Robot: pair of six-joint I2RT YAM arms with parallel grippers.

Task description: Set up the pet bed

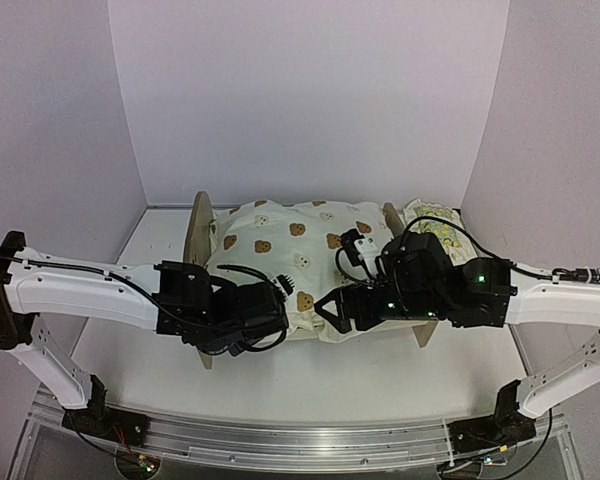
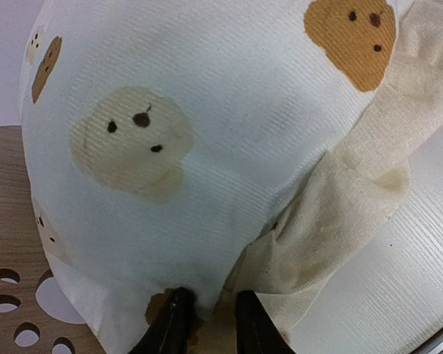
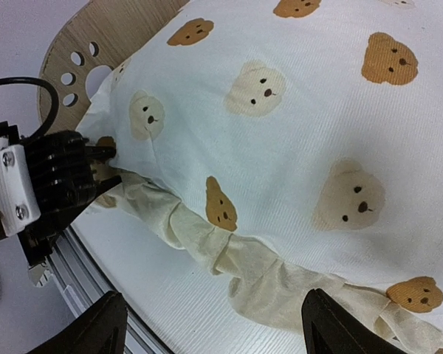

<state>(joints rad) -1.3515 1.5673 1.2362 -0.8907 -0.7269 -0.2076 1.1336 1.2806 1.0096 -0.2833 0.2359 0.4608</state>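
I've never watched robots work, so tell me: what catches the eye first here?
A puffy cream bear-print cushion fills the wooden pet bed at mid-table. The left gripper pinches its near edge, while the right gripper hangs open at the same edge. A lemon-print pillow sits at the bed's right end.

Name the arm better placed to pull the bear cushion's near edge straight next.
Probably left. The left fingers pinch the bear-print cushion at its near corner, beside the pet bed end board. The right fingers stand open over the frill, gripping nothing.
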